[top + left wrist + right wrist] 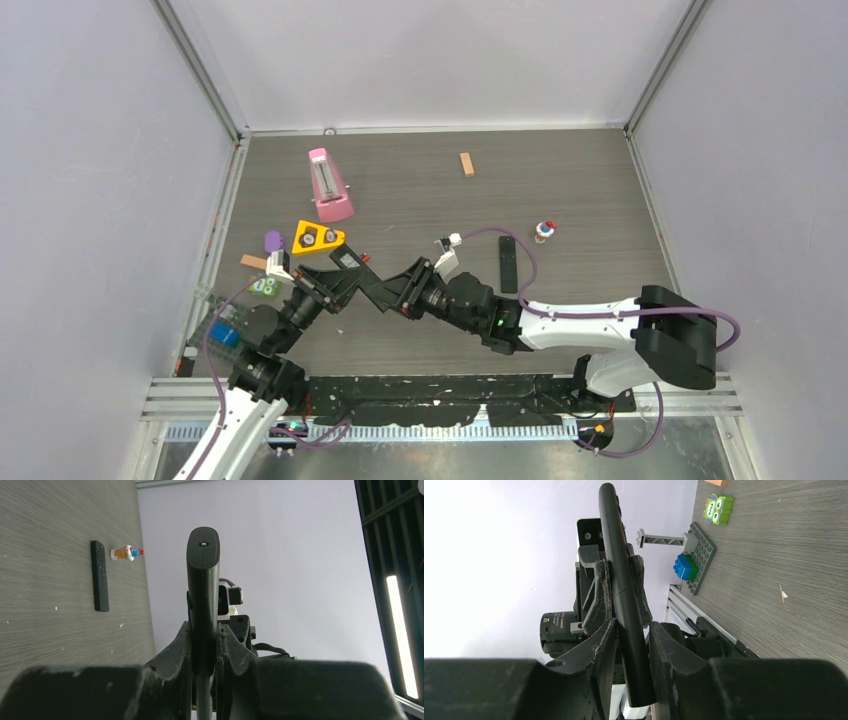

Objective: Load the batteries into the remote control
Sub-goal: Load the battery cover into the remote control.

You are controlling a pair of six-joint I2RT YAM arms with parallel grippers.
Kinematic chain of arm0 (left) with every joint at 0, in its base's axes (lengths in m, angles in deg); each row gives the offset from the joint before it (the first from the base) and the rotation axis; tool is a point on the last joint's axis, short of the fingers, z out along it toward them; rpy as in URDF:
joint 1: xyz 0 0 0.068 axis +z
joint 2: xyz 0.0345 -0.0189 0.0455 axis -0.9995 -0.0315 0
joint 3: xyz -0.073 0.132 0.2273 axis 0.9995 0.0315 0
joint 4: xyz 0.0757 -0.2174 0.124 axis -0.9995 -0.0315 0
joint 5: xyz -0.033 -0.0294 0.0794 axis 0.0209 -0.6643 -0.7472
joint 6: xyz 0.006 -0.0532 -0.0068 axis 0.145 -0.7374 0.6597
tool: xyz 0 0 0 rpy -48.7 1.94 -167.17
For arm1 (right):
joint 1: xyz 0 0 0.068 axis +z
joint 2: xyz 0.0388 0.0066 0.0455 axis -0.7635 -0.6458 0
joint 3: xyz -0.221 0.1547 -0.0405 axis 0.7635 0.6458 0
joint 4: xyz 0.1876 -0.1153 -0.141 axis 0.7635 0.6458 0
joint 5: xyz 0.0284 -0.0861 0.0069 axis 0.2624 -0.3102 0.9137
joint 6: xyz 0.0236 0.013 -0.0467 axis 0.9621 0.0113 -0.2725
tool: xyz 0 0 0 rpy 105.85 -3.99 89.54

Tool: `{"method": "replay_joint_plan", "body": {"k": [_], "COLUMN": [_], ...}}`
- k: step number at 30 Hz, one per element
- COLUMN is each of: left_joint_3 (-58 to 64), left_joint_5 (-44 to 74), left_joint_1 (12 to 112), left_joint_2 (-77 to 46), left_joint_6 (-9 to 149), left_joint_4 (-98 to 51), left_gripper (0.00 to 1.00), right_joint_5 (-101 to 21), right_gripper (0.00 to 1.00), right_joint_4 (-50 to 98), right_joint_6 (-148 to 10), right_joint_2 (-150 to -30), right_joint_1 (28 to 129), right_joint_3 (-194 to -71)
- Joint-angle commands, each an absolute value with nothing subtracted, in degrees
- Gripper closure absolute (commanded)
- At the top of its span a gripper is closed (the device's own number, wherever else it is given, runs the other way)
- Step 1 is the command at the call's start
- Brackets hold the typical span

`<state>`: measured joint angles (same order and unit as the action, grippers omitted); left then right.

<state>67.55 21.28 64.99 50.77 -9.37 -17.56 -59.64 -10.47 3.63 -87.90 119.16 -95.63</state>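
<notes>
1. Left gripper [205, 636]: clamped shut on one end of the remote control [202, 580], so judged. It was a thick black bar held clear of the table between the two arms.
2. Right gripper [631, 627]: jaws stood on either side of the same bar's other end. Whether they pinched it or only bracketed it could not be told.
3. Grey building plate [705, 542]: sat by the table's left edge with a blue brick on it, well apart from the work.
4. Second black bar [508, 264]: lay flat on the table to the right of the grippers, apart from them. Cover or remote body could not be determined.
5. Toy figurine [544, 231]: was near the far end of the second black bar.
6. Batteries: none could be made out in any view, so their location was unknown.
7. Hazards, judged:
   - If the left gripper let go while the right hold was loose, the remote control would drop.
   - Opposed pulls from the two arms could twist or lever it out of one grip.
   - Small round cells would roll away if nudged.
   - A reach for the second black bar could topple the figurine.
</notes>
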Motion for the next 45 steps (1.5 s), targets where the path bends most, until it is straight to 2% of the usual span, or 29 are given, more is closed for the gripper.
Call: {"method": "replay_joint_plan", "body": {"k": [1,6,9,13,16,18,21,26,30,36,38,45], "left_joint_3": [63.3,62.6,61.3,58.7,57.2,57.0,55.8,51.9,50.2,49.9,50.3,51.8], "left_joint_5": [30.2,28.8,27.9,26.4,25.3,25.9,29.0,36.9,41.0,47.3,47.9,49.0], "left_joint_1": [63.8,63.8,63.8,63.8,63.8,63.8,63.8,63.8,63.8,63.9,63.8,63.8], "left_joint_2": [52.9,54.0,54.1,54.2,54.4,54.1,52.0,47.3,45.5,43.9,44.3,45.4], "left_joint_6": [-6.5,-5.1,-2.3,2.9,6.0,7.3,10.5,15.5,16.7,15.3,14.5,11.9], "left_joint_4": [-10.7,-13.2,-16.0,-22.0,-25.7,-25.8,-27.6,-28.4,-25.1,-21.9,-21.7,-19.3], "left_gripper": [1.0,1.0,1.0,1.0,1.0,1.0,1.0,1.0,1.0,1.0,1.0,1.0], "right_joint_5": [-60.9,-60.2,-59.9,-58.0,-55.1,-51.3,-45.3,-36.3,-30.0,-27.3,-25.8,-22.8], "right_gripper": [0.66,0.64,0.58,0.42,0.23,0.17,0.13,0.15,0.21,0.47,0.51,0.55], "right_joint_4": [-10.4,-11.2,-10.9,-9.2,-7.9,-5.6,1.9,13.0,11.8,9.2,7.9,1.5], "right_joint_6": [4.1,3.9,3.0,-2.0,-8.5,-15.6,-28.5,-42.4,-44.1,-43.3,-42.3,-38.7], "right_joint_2": [-90.6,-90.4,-89.1,-85.5,-81.3,-78.6,-74.6,-73.2,-73.8,-75.7,-76.4,-77.6], "right_joint_1": [117.1,116.8,116.8,116.6,116.3,114.8,114.2,114.1,114.3,114.3,114.3,114.3], "right_joint_3": [-94.3,-93.7,-93.0,-91.5,-90.9,-92.0,-94.6,-100.8,-101.7,-101.4,-101.3,-99.5]}}
